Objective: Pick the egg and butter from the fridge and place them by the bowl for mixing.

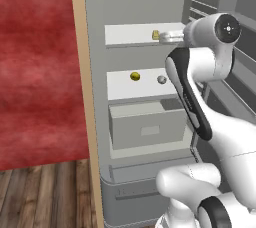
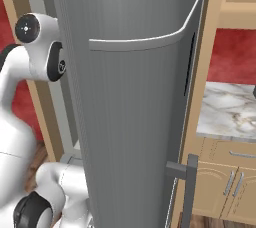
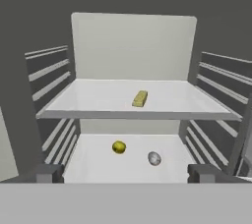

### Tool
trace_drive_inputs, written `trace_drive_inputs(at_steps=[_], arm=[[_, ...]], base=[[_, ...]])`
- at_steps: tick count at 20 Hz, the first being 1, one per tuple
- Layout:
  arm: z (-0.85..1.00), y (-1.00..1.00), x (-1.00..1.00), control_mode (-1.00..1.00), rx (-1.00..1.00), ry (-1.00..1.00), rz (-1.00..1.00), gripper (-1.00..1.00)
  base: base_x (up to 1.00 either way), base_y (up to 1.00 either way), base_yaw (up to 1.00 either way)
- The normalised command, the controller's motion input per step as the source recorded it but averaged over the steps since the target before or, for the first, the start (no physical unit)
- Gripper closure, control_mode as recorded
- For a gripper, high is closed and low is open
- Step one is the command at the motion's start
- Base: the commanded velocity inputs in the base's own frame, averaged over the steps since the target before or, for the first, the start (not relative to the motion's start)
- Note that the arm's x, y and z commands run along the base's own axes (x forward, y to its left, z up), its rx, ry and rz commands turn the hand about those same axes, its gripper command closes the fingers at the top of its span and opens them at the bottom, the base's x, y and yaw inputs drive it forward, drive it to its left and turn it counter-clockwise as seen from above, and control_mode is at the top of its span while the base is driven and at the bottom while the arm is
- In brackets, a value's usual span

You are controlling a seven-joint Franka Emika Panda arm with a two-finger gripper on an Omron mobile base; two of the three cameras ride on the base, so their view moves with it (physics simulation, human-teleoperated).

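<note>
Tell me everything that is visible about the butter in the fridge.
The butter is a small pale-yellow rectangular block, plain and matte, with no wrapper to be seen. It lies flat on the upper white shelf of the open fridge, a little right of the shelf's middle in the hand view, its long side pointing toward the back wall. Only the shelf touches it. In the left base view it sits at, close beside the arm's hand. Nothing grips it.

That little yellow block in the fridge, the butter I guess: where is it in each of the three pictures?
Left base view: butter on the upper shelf, beside the arm.
Right base view: not in it.
Hand view: butter mid upper shelf.
Shared landmark: the yellow ball one shelf below.
</note>
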Motion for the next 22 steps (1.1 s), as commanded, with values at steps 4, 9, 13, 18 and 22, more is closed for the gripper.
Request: trace_drive_inputs(at_steps=[4, 9, 13, 18, 22], arm=[[0.00, 0.00, 0.00, -1.00, 0.00, 0.03, 0.00, -1.00], [0.00, -0.06, 0.02, -1.00, 0.01, 0.00, -0.05, -1.00], [0.00, -0.29, 0.00, -1.00, 0.09, 0.00, -0.08, -1.00], [0.00, -0.16, 0.05, -1.00, 0.03, 0.00, -0.02, -1.00], [0.00, -0.03, 0.22, -1.00, 0.00, 0.00, 0.00, -1.00]], base=[[0.00, 0.00, 0.00], [0.00, 0.00, 0.00], [0.00, 0.00, 0.00], [0.00, 0.00, 0.00], [0.00, 0.00, 0.00]])
